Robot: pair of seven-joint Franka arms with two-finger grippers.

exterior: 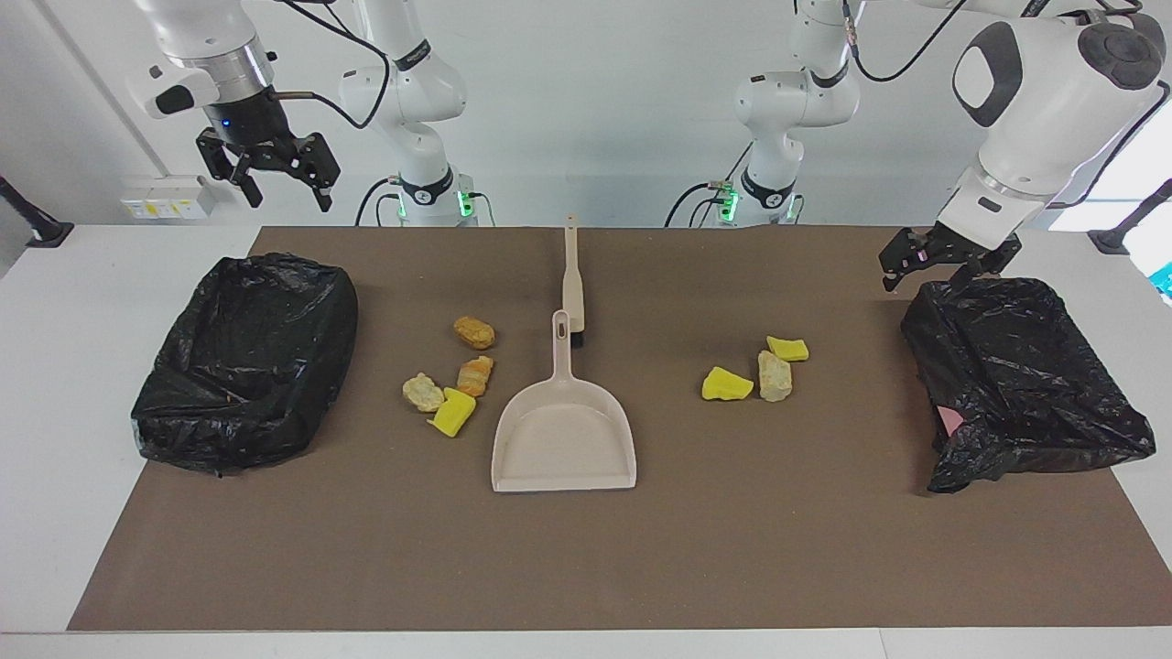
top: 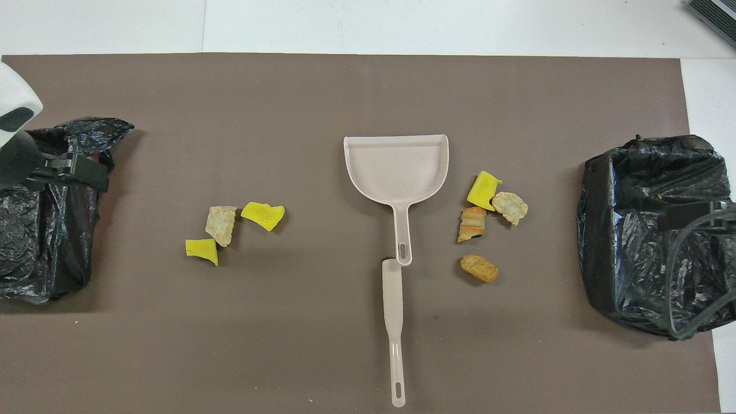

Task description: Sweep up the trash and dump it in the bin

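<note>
The trash lies in two groups on the brown mat. One group (exterior: 453,375) (top: 486,221) of several yellow and tan pieces lies beside the beige dustpan (exterior: 565,439) (top: 397,167), toward the right arm's end. Three pieces (exterior: 760,371) (top: 230,227) lie toward the left arm's end. The brush (exterior: 573,275) (top: 393,328) lies nearer the robots than the dustpan, its head at the pan's handle. My right gripper (exterior: 287,203) hangs open and empty, high over the table edge by the right-end bin (exterior: 247,366) (top: 650,230). My left gripper (exterior: 902,270) (top: 72,171) hovers open and empty at the rim of the left-end bin (exterior: 1016,375) (top: 46,241).
Both bins are lined with crumpled black bags. The brown mat (exterior: 751,549) covers most of the white table. The arm bases and cables stand at the robots' edge of the table.
</note>
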